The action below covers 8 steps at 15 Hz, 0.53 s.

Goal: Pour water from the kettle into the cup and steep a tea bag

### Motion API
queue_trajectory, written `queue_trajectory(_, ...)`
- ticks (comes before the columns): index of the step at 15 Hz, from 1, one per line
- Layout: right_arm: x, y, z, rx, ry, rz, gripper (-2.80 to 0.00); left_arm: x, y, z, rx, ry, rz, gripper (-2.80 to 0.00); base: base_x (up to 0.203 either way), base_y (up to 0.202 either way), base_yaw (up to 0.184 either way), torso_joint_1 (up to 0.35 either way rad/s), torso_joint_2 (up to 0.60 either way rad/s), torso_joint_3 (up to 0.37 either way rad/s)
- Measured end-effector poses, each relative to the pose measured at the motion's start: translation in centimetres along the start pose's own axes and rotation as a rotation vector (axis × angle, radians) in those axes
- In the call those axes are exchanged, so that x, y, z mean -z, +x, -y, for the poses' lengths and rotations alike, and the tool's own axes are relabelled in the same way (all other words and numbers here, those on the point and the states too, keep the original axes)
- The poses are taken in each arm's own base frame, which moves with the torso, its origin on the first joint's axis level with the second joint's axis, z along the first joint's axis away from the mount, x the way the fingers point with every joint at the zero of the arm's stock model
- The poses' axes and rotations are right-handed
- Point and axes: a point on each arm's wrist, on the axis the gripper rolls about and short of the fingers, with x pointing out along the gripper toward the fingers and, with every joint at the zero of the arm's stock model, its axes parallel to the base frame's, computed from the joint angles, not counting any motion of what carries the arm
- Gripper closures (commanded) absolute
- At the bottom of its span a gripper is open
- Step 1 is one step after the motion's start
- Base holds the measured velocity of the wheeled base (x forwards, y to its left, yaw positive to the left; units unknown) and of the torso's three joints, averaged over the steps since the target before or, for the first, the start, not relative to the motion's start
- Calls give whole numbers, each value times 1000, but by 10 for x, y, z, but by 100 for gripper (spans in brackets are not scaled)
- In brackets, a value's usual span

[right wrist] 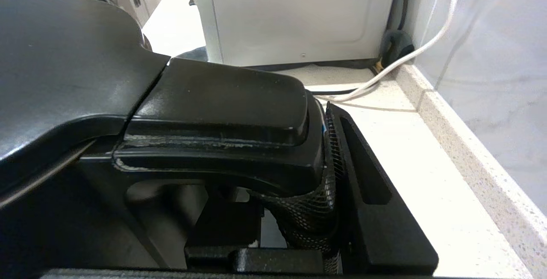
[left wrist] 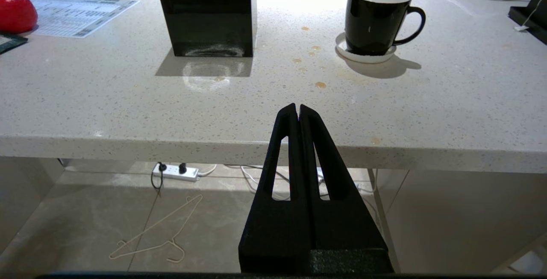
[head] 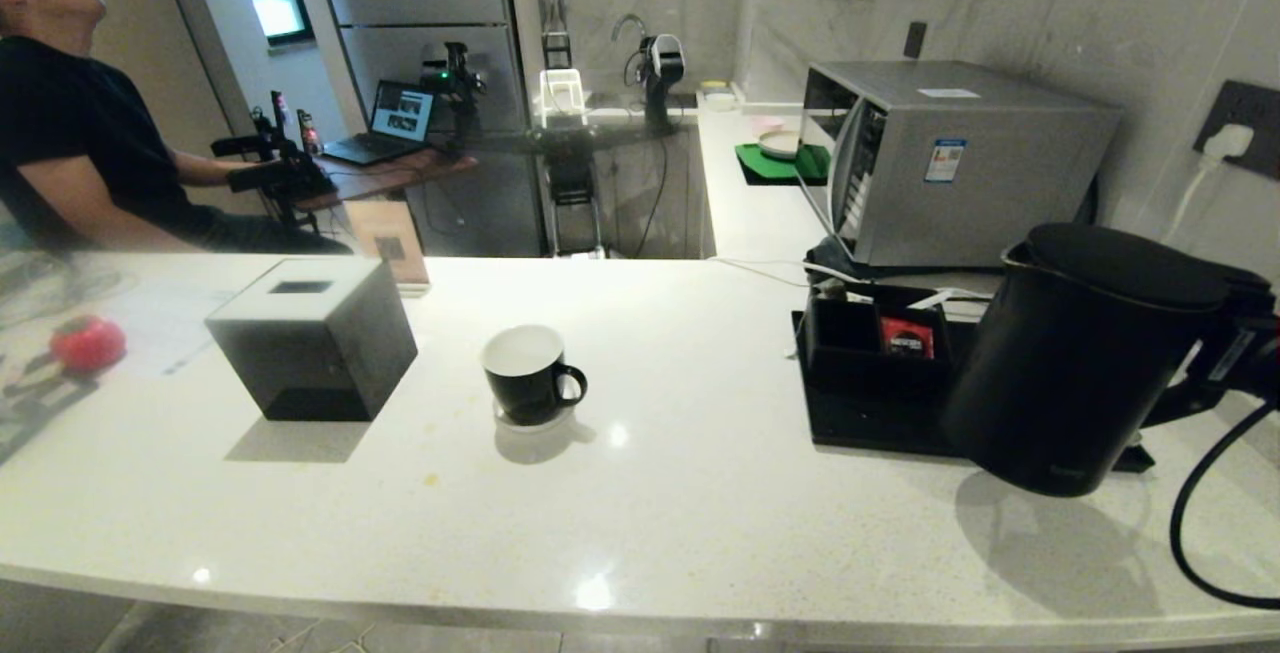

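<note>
The right claw (right wrist: 299, 210) is clamped on the handle of the matte black rounded electric kettle (head: 1080, 353), holding it upright at the white speckled stone bench (head: 700, 513), spout toward the cup, presumably for carrying and pouring. The glossy black mug with white interior (head: 530, 373) stands upright on its small white saucer (left wrist: 363, 54), well apart from the kettle. The left claw (left wrist: 298, 109), fingers pressed together and empty, is parked at the bench edge.

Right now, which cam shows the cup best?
Left wrist view: the cup is close and unobstructed, showing handle, white interior and saucer. Head view shows it smaller, mid-counter. Right wrist view doesn't show it.
</note>
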Motion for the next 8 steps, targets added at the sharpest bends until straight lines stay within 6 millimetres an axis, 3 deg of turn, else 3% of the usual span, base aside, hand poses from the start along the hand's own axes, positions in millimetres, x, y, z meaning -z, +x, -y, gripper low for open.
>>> queue_trajectory(8,5,2,1,16,-2,-18,0,0,0,0,0,0,0,0,0,0,0,0,0,0)
